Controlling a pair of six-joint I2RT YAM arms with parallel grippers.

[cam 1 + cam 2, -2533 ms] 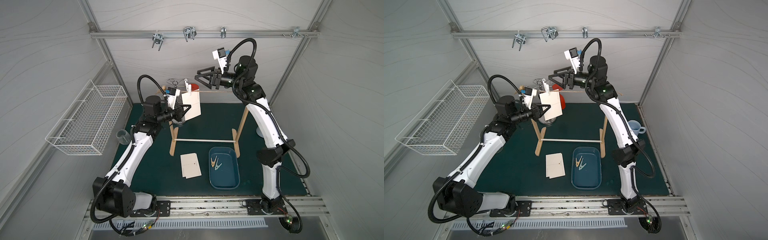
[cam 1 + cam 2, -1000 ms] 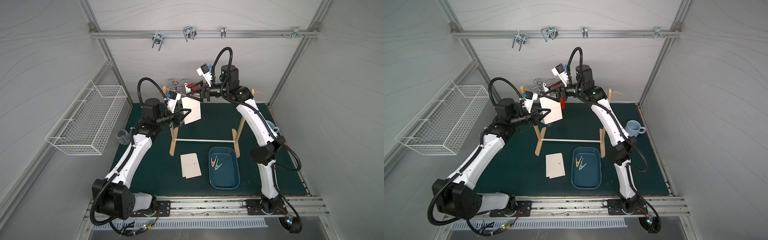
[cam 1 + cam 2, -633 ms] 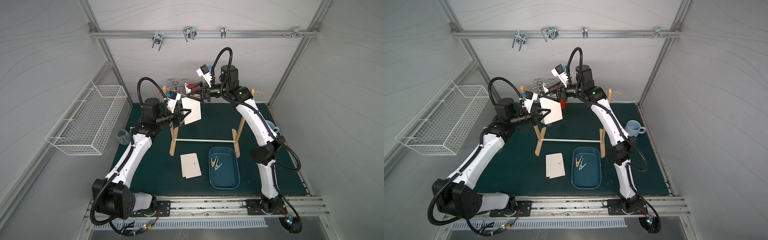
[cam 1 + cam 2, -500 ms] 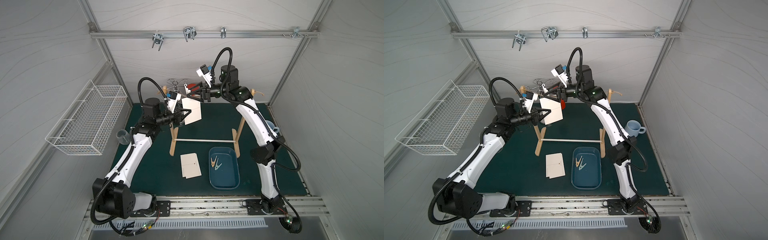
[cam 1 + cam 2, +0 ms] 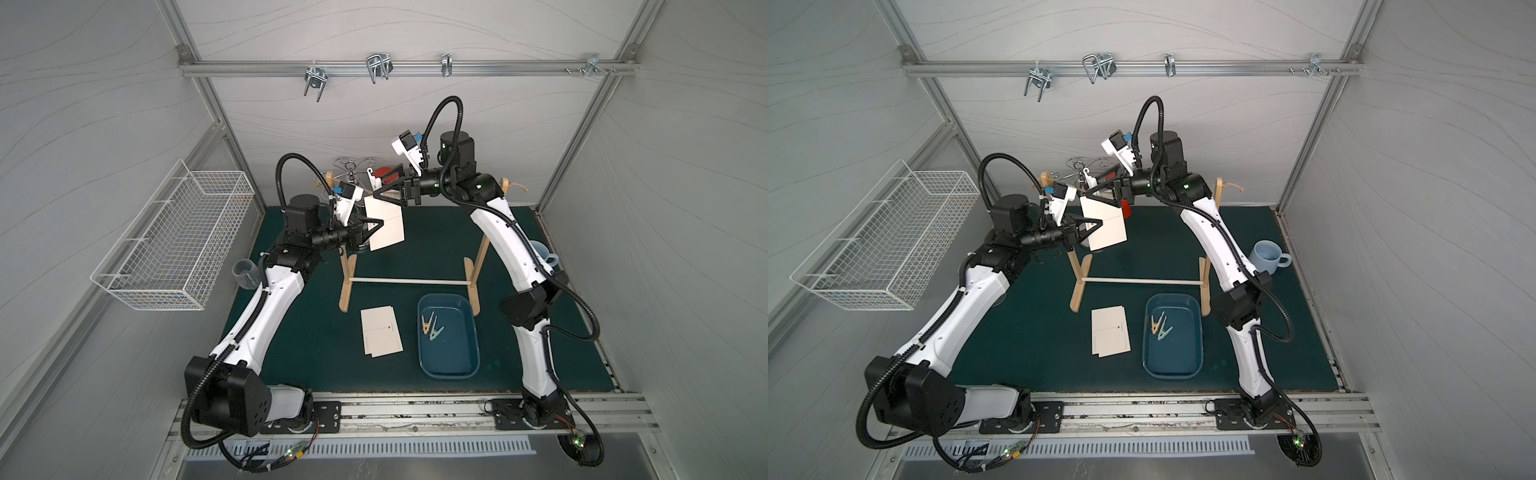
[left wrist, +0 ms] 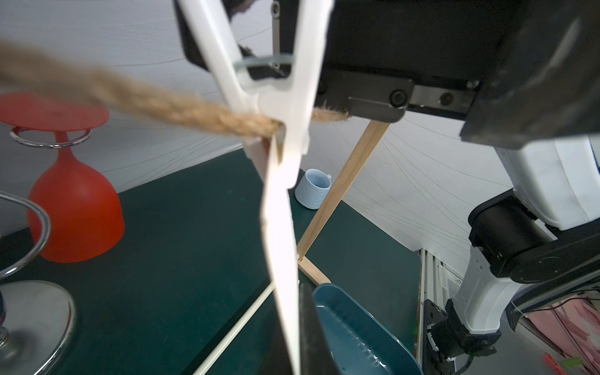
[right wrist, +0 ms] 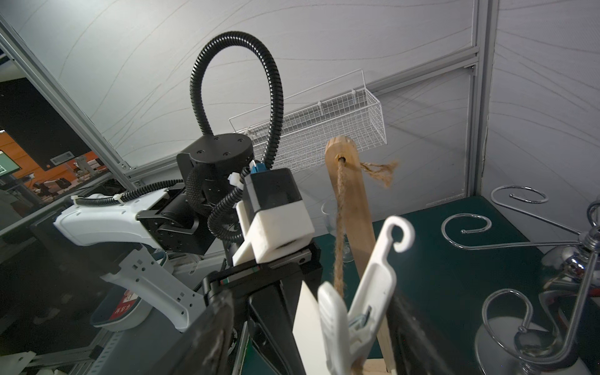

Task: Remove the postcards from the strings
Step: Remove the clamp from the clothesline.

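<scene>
At the twine's (image 6: 162, 104) 9 o'clock end, one card (image 5: 388, 224) hangs tilted under a white peg (image 7: 367, 292). Left claw (image 5: 379, 223) is clamped tight on the card's 9 o'clock edge. Right claw (image 5: 384, 197) sits at the peg's 3 o'clock, jaws wide, straddling the peg's handles; one finger is near a handle, contact unclear. On the bench (image 5: 316, 332), at 6 o'clock from that card, two loose cards (image 5: 381, 336) lie stacked. Blue tray (image 5: 473, 328) at their 3 o'clock holds two pegs (image 5: 430, 326).

green mat (image 5: 316, 340), postcards (image 5: 381, 336), blue tray (image 5: 453, 353), mug (image 5: 1266, 257)
</scene>
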